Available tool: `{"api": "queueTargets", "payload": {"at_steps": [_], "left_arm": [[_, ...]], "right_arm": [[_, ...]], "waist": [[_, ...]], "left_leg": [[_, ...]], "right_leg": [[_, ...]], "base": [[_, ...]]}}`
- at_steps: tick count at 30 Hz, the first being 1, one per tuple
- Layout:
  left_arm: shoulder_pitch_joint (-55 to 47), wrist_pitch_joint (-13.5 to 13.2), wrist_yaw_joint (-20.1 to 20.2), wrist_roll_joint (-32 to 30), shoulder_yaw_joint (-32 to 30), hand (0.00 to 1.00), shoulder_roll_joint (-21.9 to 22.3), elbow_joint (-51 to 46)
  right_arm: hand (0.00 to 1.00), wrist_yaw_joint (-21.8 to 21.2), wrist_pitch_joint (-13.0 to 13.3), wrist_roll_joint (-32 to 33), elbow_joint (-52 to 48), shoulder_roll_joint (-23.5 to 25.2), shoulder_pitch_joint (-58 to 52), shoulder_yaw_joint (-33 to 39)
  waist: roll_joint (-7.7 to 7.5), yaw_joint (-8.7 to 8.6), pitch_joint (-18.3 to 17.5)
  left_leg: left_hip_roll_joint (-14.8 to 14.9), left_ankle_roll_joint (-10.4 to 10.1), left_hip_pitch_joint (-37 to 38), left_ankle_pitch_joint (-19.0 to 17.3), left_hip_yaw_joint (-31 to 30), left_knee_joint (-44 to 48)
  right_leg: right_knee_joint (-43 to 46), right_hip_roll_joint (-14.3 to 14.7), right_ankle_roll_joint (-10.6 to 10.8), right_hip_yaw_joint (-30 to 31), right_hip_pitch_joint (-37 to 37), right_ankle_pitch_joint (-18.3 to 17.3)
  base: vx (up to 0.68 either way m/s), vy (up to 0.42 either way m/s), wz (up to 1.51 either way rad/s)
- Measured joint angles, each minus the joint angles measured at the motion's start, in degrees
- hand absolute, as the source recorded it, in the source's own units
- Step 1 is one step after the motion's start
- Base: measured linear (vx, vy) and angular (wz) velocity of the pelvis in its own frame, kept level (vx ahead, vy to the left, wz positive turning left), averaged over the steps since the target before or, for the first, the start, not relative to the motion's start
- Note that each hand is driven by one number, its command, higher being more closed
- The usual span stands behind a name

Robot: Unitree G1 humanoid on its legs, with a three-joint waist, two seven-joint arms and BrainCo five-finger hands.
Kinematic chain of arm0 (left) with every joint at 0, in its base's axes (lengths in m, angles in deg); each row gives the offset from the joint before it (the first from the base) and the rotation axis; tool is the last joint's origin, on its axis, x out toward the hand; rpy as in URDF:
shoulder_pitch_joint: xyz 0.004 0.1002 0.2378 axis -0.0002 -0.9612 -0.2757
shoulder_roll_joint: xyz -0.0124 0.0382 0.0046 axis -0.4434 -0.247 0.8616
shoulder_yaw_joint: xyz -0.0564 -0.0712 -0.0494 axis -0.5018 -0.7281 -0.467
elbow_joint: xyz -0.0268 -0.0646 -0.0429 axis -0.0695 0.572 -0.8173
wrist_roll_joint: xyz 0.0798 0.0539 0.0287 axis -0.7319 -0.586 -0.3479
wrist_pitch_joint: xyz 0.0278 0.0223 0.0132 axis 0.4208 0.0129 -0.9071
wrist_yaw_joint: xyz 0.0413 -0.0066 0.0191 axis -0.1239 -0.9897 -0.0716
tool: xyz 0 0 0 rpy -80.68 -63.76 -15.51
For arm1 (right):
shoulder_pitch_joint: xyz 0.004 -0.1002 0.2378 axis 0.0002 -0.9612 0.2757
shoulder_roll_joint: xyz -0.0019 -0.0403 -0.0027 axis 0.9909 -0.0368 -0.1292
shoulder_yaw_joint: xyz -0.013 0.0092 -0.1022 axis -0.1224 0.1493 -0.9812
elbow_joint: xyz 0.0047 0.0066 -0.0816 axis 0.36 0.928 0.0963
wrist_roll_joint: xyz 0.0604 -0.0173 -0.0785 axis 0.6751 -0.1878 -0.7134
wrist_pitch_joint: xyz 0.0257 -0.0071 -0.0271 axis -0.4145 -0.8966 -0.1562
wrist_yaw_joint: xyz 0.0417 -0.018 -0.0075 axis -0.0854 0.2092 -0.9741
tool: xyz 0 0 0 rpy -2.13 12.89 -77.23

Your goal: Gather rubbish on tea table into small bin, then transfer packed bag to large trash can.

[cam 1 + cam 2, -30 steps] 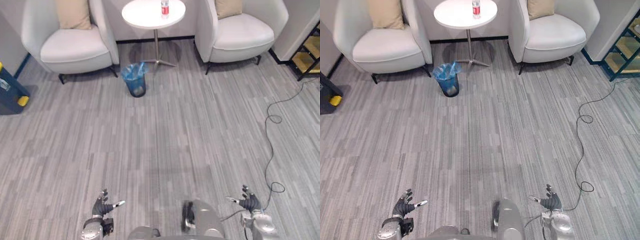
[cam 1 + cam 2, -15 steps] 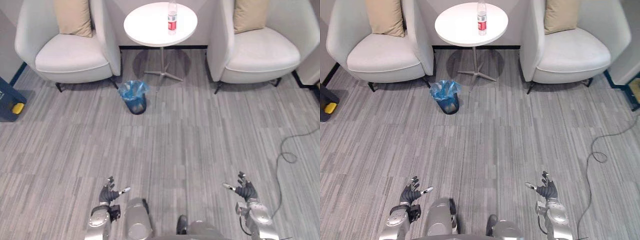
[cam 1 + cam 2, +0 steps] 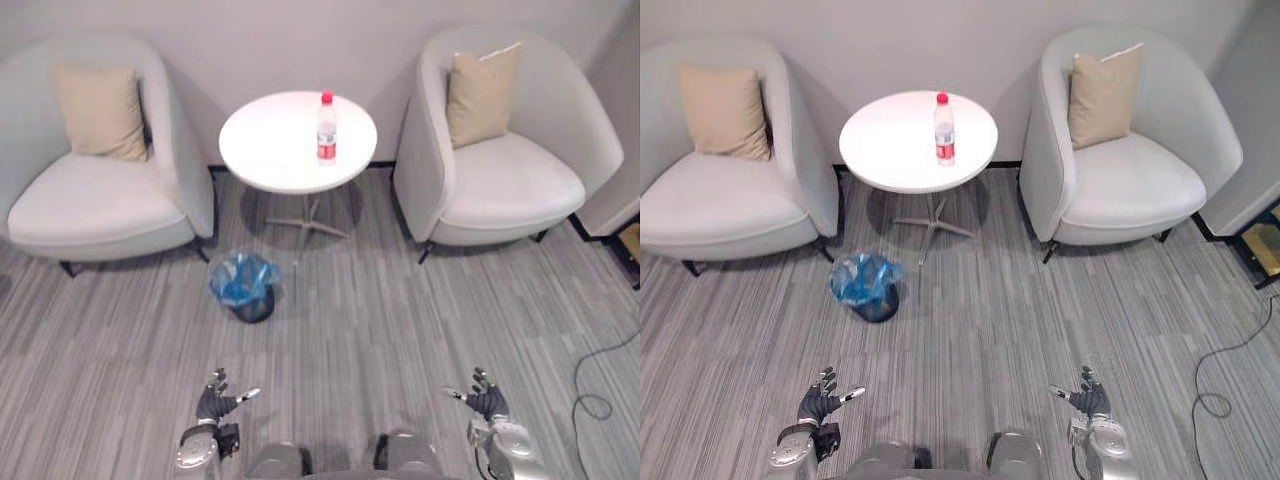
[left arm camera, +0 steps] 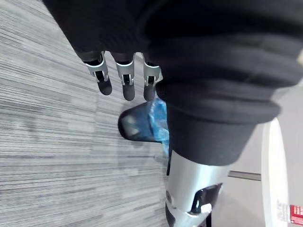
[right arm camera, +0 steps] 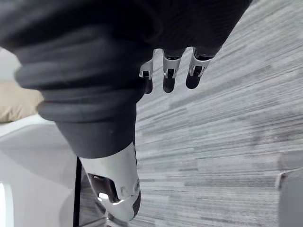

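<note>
Plastic bottle [image 3: 326,128] with a red cap and a red label stands upright on the round white surface [image 3: 262,150], a little right of its middle and inside the right-hand edge. This surface rests on a thin metal stem with spread feet, between two pale armchairs. The left armchair [image 3: 90,205] holds a tan cushion [image 3: 98,112] against its back, and the right armchair [image 3: 510,185] holds a second tan cushion [image 3: 482,92] leaning in its back corner. On the grey striped floor [image 3: 350,320], just in front of the surface's near-left edge and beside the front corner of the left armchair, stands the small bin [image 3: 244,290]; it is dark and lined with a blue bag [image 3: 240,275] whose crumpled rim spills over the top. Both arms hang low, well apart from the surface and the bin. The left robot hand [image 3: 214,405] hovers over the floor with its fingers [image 4: 125,80] straight and spread and its thumb out to the side, holding nothing; past those fingers its wrist view shows the bin with its blue liner, and beyond that the surface's edge with a sliver of the plastic bottle's red label. The right robot hand [image 3: 485,403] is likewise open over bare floor, its fingers [image 5: 168,75] straight and its thumb apart, with nothing in its grasp.
</note>
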Motion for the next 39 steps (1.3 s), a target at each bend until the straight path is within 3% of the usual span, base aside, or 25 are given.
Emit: {"api": "queueTargets", "payload": {"at_steps": [1,2,3,4,6,7,8,10,11,12,13,14,16,17,18,19,20,22,24,26,27,28,32,35,39], "left_arm": [[-0.8,0.0,-0.1,-0.1,0.0,0.0,0.1,0.2],[-0.6,0.0,-0.2,-0.1,-0.1,0.0,0.1,0.4],[-0.1,0.1,-0.2,-0.1,-0.2,0.0,0.8,0.5],[0.0,0.2,-0.1,0.0,-0.3,0.0,1.9,0.0],[-0.6,0.2,0.0,0.0,-0.3,0.0,2.7,-1.0],[-0.6,0.2,0.0,0.0,-0.1,0.0,2.8,-1.3],[-0.4,0.2,0.0,0.0,0.3,0.0,3.0,-1.9],[-0.1,0.1,0.0,0.0,0.2,0.0,3.4,-2.4],[0.1,0.1,0.0,0.0,0.3,0.0,3.5,-2.4],[-0.3,0.1,0.0,0.0,0.3,0.0,3.7,-2.3],[-0.3,0.2,-0.1,0.0,0.2,0.0,3.2,-1.7],[-0.4,0.1,-0.2,0.0,0.1,0.0,3.1,-1.8],[-0.5,0.0,-0.1,0.0,0.0,0.0,3.4,-1.6],[-0.7,0.1,-0.1,0.0,0.0,0.0,3.7,-1.0],[-1.9,0.1,0.0,0.0,0.3,0.0,3.7,-1.0],[-2.8,0.1,-0.1,0.0,0.7,0.0,3.1,-1.0],[-3.0,0.3,-0.1,0.0,1.1,0.0,2.3,-1.0],[-2.9,0.3,-0.1,0.0,1.8,0.0,1.2,-1.1],[-2.1,0.3,-0.2,0.0,1.8,0.0,1.0,-1.5],[-1.6,0.2,-0.2,0.0,1.8,0.0,1.1,-2.3],[-1.6,-0.1,-0.2,0.0,1.7,0.0,1.0,-2.6],[-1.6,0.0,-0.2,0.0,1.4,0.0,1.3,-2.3],[-2.9,-0.1,-0.1,0.0,1.2,0.0,2.4,-2.4],[-2.6,-0.2,-0.1,0.0,1.3,0.0,2.5,-2.4],[-2.8,-0.2,-0.1,-0.1,1.3,0.0,2.7,-2.2]], "right_arm": [[0.0,0.0,-0.1,-0.1,0.4,0.1,0.4,-0.1],[0.0,0.0,-0.1,-0.1,0.1,0.2,0.7,-0.1],[0.0,0.0,-0.1,-0.1,-1.0,0.2,0.8,-0.2],[0.0,0.1,-0.1,0.0,-2.7,0.3,0.2,-0.7],[0.0,0.3,0.0,0.2,-5.9,1.9,-1.7,-0.9],[0.0,0.4,0.2,0.3,-6.8,2.4,-1.8,-0.9],[0.0,0.3,0.4,0.4,-8.3,2.7,-2.0,-0.8],[0.0,0.5,0.9,0.5,-8.5,2.5,-0.4,-0.1],[0.0,0.7,0.9,0.6,-8.4,2.1,-0.1,0.0],[0.0,0.9,1.0,0.6,-8.4,1.6,-0.1,0.2],[0.0,1.3,0.5,0.5,-6.9,1.6,0.1,0.3],[0.0,1.2,0.3,0.5,-6.7,1.6,0.1,0.2],[0.0,1.4,0.2,0.3,-5.8,1.1,0.5,0.3],[0.0,1.4,0.1,0.2,-5.3,0.8,1.3,0.3],[0.0,1.3,0.0,-0.2,-5.1,1.1,1.6,-0.2],[0.0,1.1,0.1,-0.3,-5.1,1.5,1.5,-0.8],[0.0,1.1,0.0,-0.5,-5.1,1.9,1.3,-0.8],[0.0,1.2,0.0,-0.8,-5.7,2.1,1.0,-1.8],[0.0,1.2,0.1,-1.4,-7.4,2.3,0.8,-2.0],[0.0,1.2,0.2,-1.4,-9.1,2.3,0.7,-2.0],[0.0,1.3,0.2,-1.3,-10.6,2.4,0.0,-2.0],[0.0,1.4,0.3,-1.4,-11.9,2.6,-0.5,-1.9],[0.0,1.4,0.8,-2.5,-18.4,2.9,-0.8,-3.1],[0.0,1.4,2.4,-2.6,-22.3,2.7,-1.2,-3.0],[0.0,1.4,3.1,-4.3,-24.7,2.7,-1.3,-3.0]], "waist": [[0.53,0.39,-0.8],[0.38,0.53,-0.8],[0.59,0.2,0.1],[0.66,0.14,0.8],[-0.05,1.9,1.4],[-0.61,2.34,1.4],[-1.44,3.08,0.9],[-1.01,3.68,1.0],[-0.5,3.49,0.8],[0.77,3.37,0.4],[1.29,3.78,0.2],[0.59,3.73,0.1],[-0.37,3.83,-0.1],[-0.24,3.85,-0.1],[-0.48,3.58,0.1],[-0.92,2.88,0.4],[-1.2,2.73,0.4],[-1.4,2.66,0.3],[-1.47,1.81,0.2],[-1.47,1.29,0.2],[-2.13,1.43,-0.2],[-2.44,1.47,-0.6],[0.74,2.5,-2.6],[0.84,2.49,-2.7],[0.51,1.65,-2.9]], "left_leg": [[1.8,-2.3,-1.5,1.4,-0.2,3.0],[1.8,-3.5,-3.3,2.3,-0.4,6.3],[3.1,-4.0,-7.4,5.4,-0.9,16.4],[5.5,-3.6,-13.4,11.1,-1.0,30.4],[9.1,-2.1,-18.3,8.5,2.6,42.4],[9.3,-2.0,-19.9,8.0,3.5,43.1],[9.3,-1.1,-23.2,7.4,5.8,41.3],[8.4,-0.8,-26.8,7.2,9.6,31.6],[6.3,-1.1,-27.2,8.2,11.7,20.5],[4.7,-0.9,-26.5,12.1,12.6,10.6],[2.5,4.4,-25.3,18.4,12.9,5.6],[1.2,4.7,-24.7,18.1,12.7,4.9],[-1.2,5.6,-24.6,14.1,12.8,5.1],[-1.3,5.7,-23.8,12.7,13.0,5.5],[-2.2,5.8,-21.2,11.1,13.1,5.2],[-3.1,6.2,-18.3,9.3,12.6,5.2],[-3.4,6.5,-16.6,8.1,12.0,5.7],[-3.6,6.1,-13.7,6.8,10.5,6.0],[-3.9,6.0,-13.0,6.6,7.6,6.0],[-3.8,5.7,-12.2,6.6,5.3,6.0],[-4.2,3.5,-11.6,5.8,4.1,6.3],[-4.5,1.7,-11.2,4.5,2.4,6.6],[-0.7,-0.6,-10.6,5.2,1.2,3.0],[0.1,-2.3,-9.5,7.0,-0.9,-0.9],[-0.1,-2.3,-8.9,8.6,-3.2,-3.8]], "right_leg": [[0.7,0.8,-0.9,-0.5,0.1,-2.4],[1.0,0.9,-1.0,-0.8,0.3,-3.5],[-0.4,1.2,-1.7,-2.2,3.1,-4.8],[-3.6,1.9,-2.2,-3.5,8.1,-5.6],[-7.8,2.9,-3.1,-3.8,16.3,-6.2],[-9.3,2.9,-3.2,-4.0,18.4,-6.4],[-12.6,2.6,-3.0,-4.1,21.1,-6.5],[-15.8,2.6,-2.2,-4.1,24.5,-7.0],[-16.2,2.4,-0.8,-4.2,25.6,-7.9],[-16.2,2.8,0.5,-4.3,26.6,-9.0],[-15.3,2.4,2.0,-3.6,27.7,-11.2],[-14.9,1.3,2.3,-3.4,27.6,-11.3],[-9.6,-1.4,4.9,-1.8,26.1,-13.4],[-3.1,-2.6,6.2,-0.3,23.8,-14.1],[9.4,-4.4,7.9,1.8,19.4,-13.2],[21.7,-6.2,12.5,4.0,15.3,-9.8],[27.4,-6.5,12.2,5.7,13.4,-10.6],[29.7,-6.2,8.6,7.2,8.8,-13.0],[24.3,-5.0,6.6,8.3,5.8,-14.2],[15.5,-2.8,6.2,11.8,4.7,-14.0],[6.2,-1.9,5.4,13.8,5.5,-10.5],[3.3,-2.3,4.5,13.5,5.9,-5.7],[-1.7,1.5,2.8,11.3,7.7,-4.7],[-4.2,2.3,2.2,9.2,9.2,-4.3],[-7.8,1.9,1.6,6.5,11.6,-3.6]], "base": [[0.65,-0.217,0.3],[0.61,-0.231,0.2],[0.57,-0.264,0.49],[0.54,-0.241,0.44],[0.54,-0.204,0.12],[0.51,-0.184,-0.01],[0.39,-0.097,-0.06],[0.38,-0.017,-0.07],[0.3,0.059,0.04],[0.46,0.131,0.07],[0.39,0.105,0.13],[0.45,0.14,0.15],[0.29,0.096,0.11],[0.34,0.121,0.0],[0.4,0.132,0.09],[0.42,0.116,0.25],[0.36,0.049,0.35],[0.35,-0.004,0.46],[0.3,-0.096,0.87],[0.31,-0.175,0.9],[0.27,-0.191,0.77],[0.32,-0.246,0.71],[0.22,-0.192,0.11],[0.08,-0.104,0.27],[0.03,-0.026,0.33]]}}
